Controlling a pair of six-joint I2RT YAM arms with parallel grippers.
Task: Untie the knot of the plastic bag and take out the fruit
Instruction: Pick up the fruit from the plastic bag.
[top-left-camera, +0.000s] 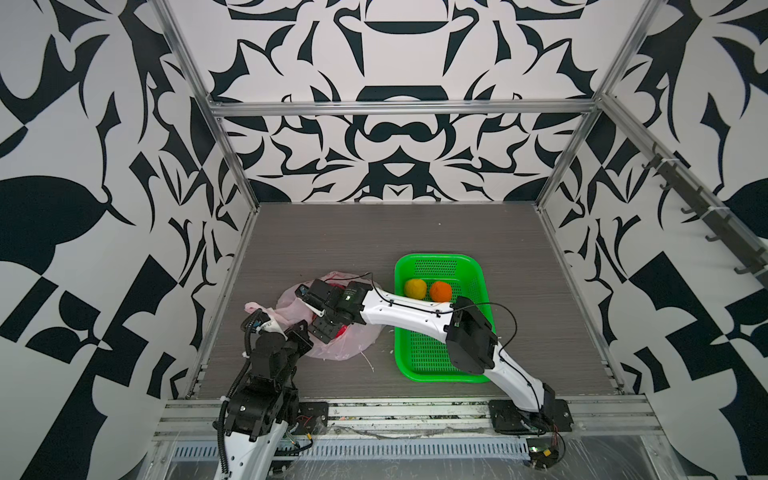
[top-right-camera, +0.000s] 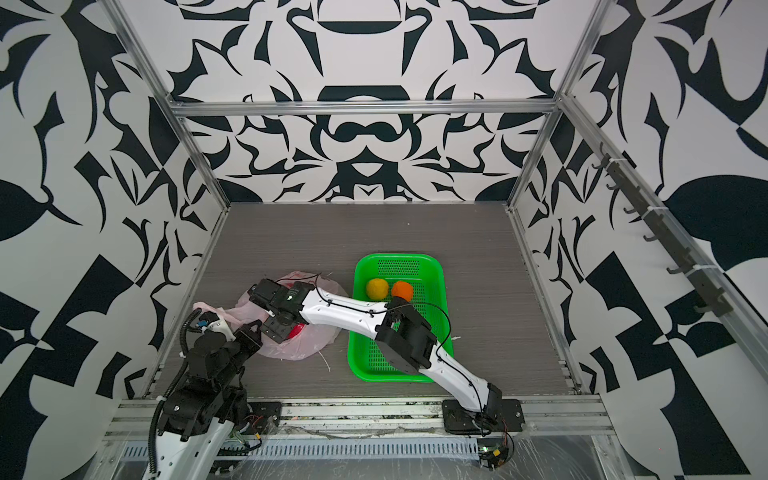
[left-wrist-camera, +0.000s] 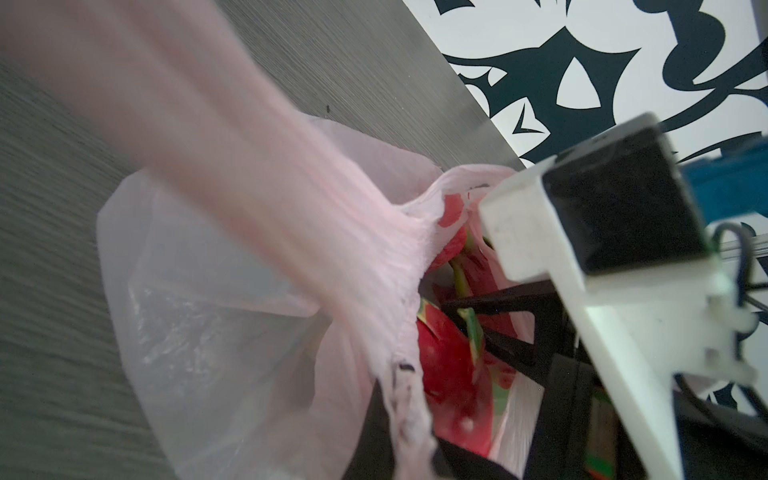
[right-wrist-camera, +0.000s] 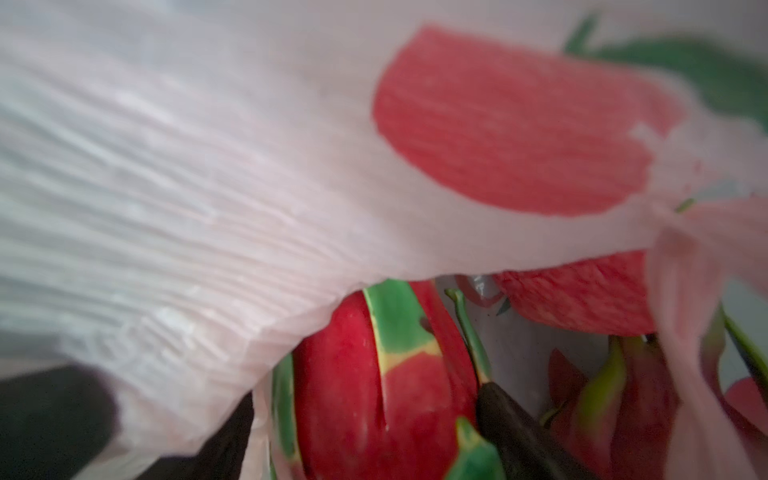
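Out: yellow round fruit (top-left-camera: 415, 288), orange round fruit (top-left-camera: 440, 291); my left end effector (top-left-camera: 270, 325) clamps pink plastic bag (top-left-camera: 349, 345), right end effector (left-wrist-camera: 469, 326) gapes astride magenta dragon fruit (right-wrist-camera: 353, 395).

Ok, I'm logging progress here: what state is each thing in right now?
plastic bag: mouth open, handle pulled taut
left pincer: shut on the bag's handle
right pincer: open, tips inside the bag's mouth
dragon fruit: inside the bag
yellow fruit: in the green basket
orange fruit: in the green basket
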